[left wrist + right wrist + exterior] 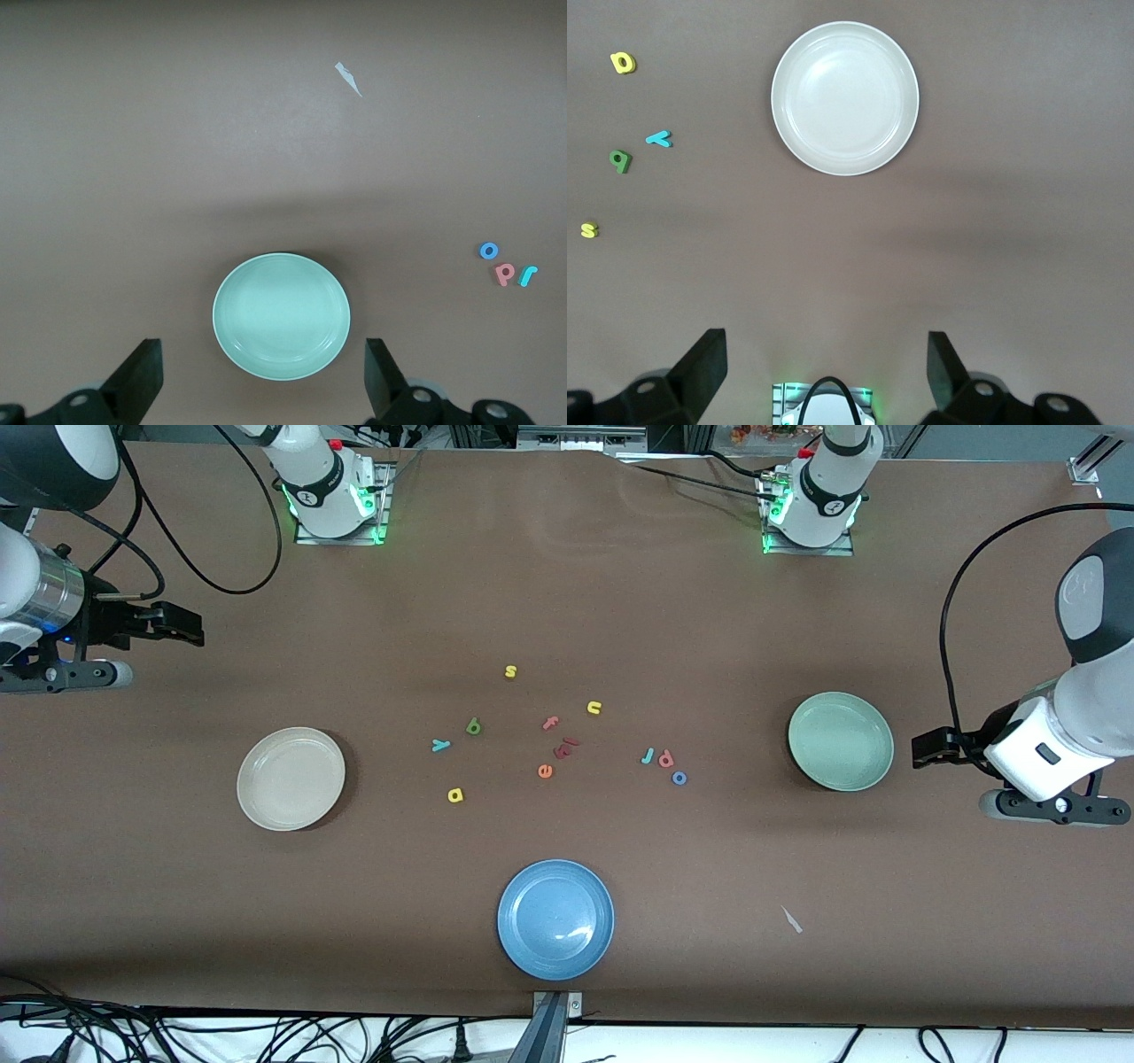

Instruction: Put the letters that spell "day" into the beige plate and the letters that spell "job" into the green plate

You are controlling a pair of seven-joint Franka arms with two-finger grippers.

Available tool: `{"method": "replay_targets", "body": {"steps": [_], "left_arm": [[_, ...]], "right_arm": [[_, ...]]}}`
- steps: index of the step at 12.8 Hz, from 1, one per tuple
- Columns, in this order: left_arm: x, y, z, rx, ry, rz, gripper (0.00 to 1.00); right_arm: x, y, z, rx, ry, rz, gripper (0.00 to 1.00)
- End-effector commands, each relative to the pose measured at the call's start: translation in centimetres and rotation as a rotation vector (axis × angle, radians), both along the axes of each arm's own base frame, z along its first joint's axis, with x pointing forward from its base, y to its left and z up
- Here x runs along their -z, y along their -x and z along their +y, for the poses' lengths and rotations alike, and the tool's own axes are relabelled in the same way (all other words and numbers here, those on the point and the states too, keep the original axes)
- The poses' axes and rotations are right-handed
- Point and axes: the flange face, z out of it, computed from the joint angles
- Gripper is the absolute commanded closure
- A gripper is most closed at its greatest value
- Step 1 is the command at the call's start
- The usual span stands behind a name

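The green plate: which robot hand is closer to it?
Left. The left gripper hovers open right beside the green plate, at the table's edge; the right gripper waits open past the beige plate.

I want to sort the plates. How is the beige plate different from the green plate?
The round cream-beige plate sits toward the right arm's end of the table; the round pale mint-green plate sits toward the left arm's end. The beige one has the blue "y" closest to it, the green one the blue ring "o". Both are plain, shallow, empty and look the same size.
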Motion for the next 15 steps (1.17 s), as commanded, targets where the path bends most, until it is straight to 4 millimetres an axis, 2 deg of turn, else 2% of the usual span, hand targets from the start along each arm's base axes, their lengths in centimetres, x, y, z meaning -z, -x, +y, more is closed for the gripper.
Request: {"method": "replay_targets", "body": {"steps": [1, 15], "left_arm": [[-0.60, -0.10, -0.19, -0.001, 0.026, 0.002, 0.00], [-0.60, -0.09, -0.29, 0.001, 0.026, 0.002, 0.00]], "right_arm": [[-0.47, -0.27, -0.10, 0.014, -0.014, 0.005, 0.00], [-0.39, -0.15, -0.10, 0.014, -0.014, 0.011, 0.00]]}}
